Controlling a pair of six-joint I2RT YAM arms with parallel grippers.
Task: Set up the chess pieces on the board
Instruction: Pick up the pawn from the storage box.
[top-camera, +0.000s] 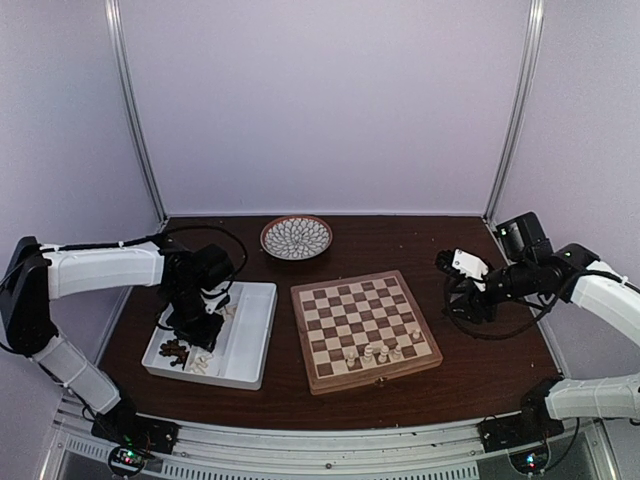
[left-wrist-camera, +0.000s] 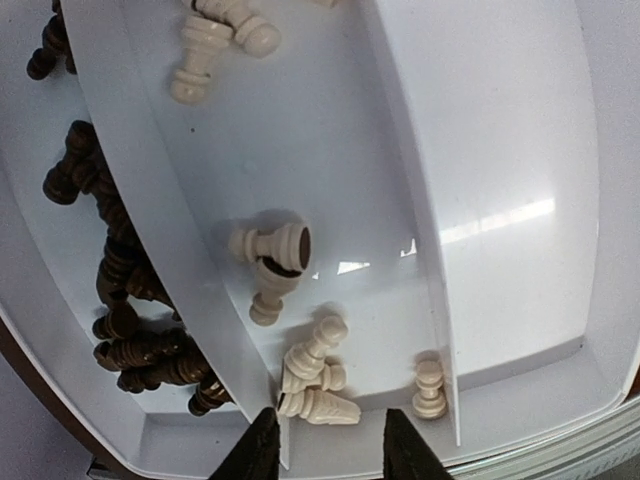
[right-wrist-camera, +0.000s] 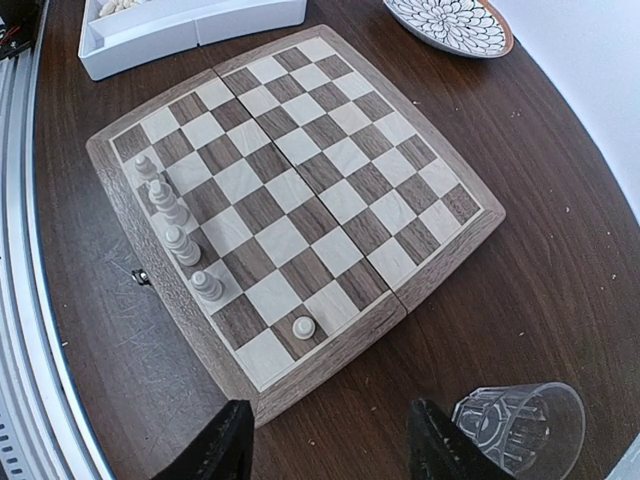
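Chess pieces (left-wrist-camera: 320, 407) lie jumbled in the tray (left-wrist-camera: 500, 150) under my open, empty left hand (left-wrist-camera: 330, 445), where, packed so close, I risk pinching two together.

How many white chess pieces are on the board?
5. On the board, four white pieces line its near edge; a fifth piece stands one row in, at the right side. Another could hide behind a taller one.

Checkered board (top-camera: 365, 330) flat, mid-table, pale rim. A few cream pieces (right-wrist-camera: 181, 245) upright along near edge. Loose cream pieces (left-wrist-camera: 312, 372) and dark pieces (left-wrist-camera: 125, 300) toppled in left tray (top-camera: 255, 335).
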